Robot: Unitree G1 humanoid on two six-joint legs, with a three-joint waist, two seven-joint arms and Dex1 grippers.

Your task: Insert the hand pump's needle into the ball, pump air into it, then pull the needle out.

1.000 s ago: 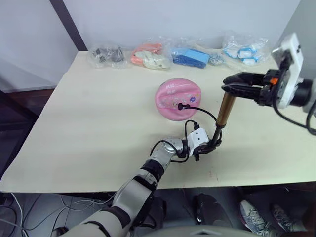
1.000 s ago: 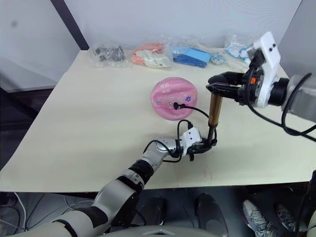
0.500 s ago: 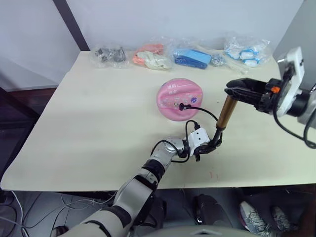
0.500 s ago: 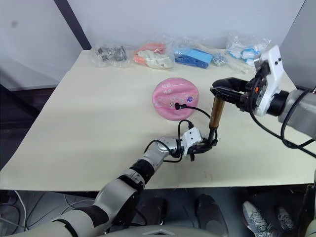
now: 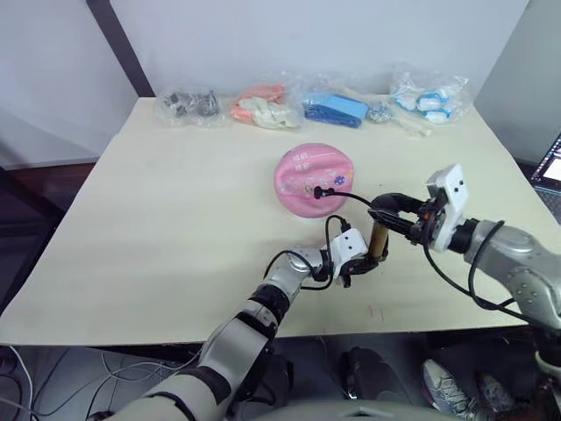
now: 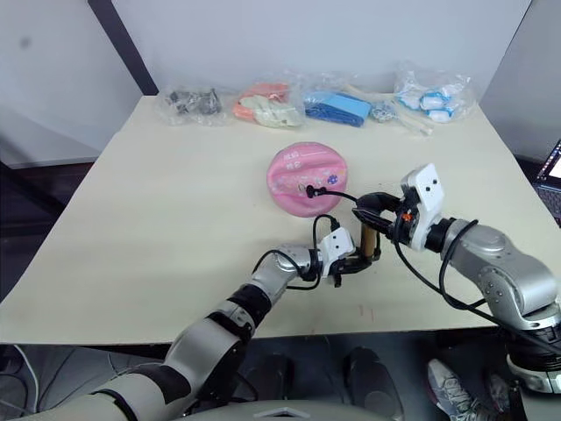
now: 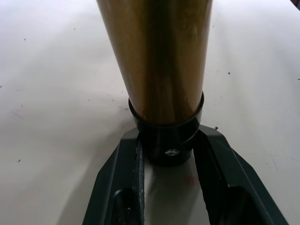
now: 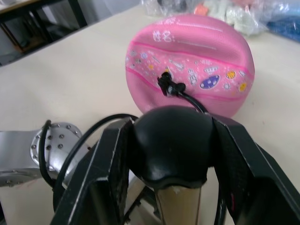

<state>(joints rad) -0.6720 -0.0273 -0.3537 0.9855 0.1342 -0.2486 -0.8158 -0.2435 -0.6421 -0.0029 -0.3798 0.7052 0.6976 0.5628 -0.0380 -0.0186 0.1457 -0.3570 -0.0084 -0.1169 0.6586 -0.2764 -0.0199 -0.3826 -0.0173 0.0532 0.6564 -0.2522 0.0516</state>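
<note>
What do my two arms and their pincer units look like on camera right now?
Both arms are silver-grey metal with black joints and loose black cables. The left pincer has black fingers on a small white housing. The right pincer has black fingers, an orange accent and a white block on its wrist.

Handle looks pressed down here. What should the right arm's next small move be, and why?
Probably lift the handle for another stroke: the right gripper holds it low on the hand pump, the left gripper clamps the base, and the ball looks flattened.

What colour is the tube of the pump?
Brass-gold, with a black cap at its base; the left wrist view shows the hand pump best.
</note>
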